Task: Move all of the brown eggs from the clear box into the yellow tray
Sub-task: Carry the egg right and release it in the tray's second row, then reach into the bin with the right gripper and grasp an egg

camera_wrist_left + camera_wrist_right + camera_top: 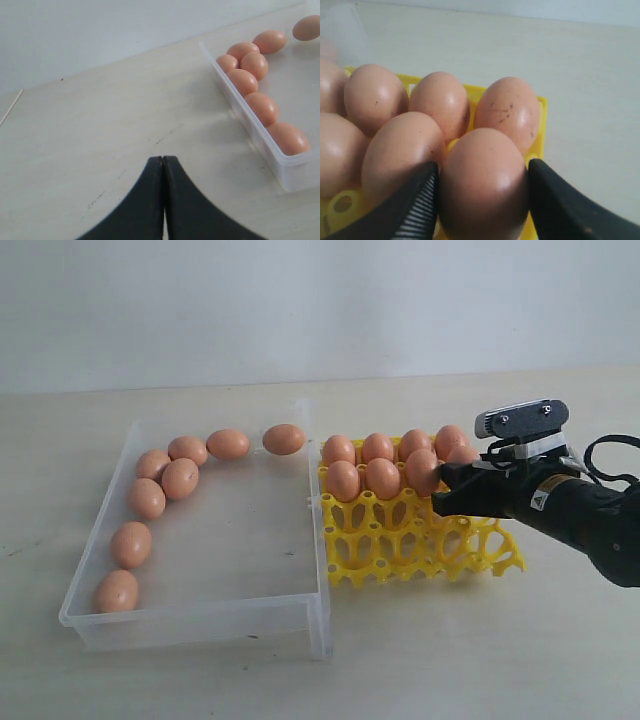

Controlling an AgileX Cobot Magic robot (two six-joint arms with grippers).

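The yellow tray [400, 540] lies right of the clear box [200, 625]. Its back row holds brown eggs [377, 447], and three more stand in the second row [382, 478]. At the right end of that second row my right gripper [482, 170] is shut on a brown egg [485, 185], with a finger against each side. In the exterior view that gripper [447, 480] hides most of its egg. Several brown eggs [146, 498] lie along the clear box's left and far sides. My left gripper [163, 159] is shut and empty over bare table, beside the box wall [250, 132].
The tray's two front rows of cups [420, 555] stand free of eggs. The right arm [580, 515] reaches in from the right over the tray's corner. The pale tabletop [480, 650] stretches in front.
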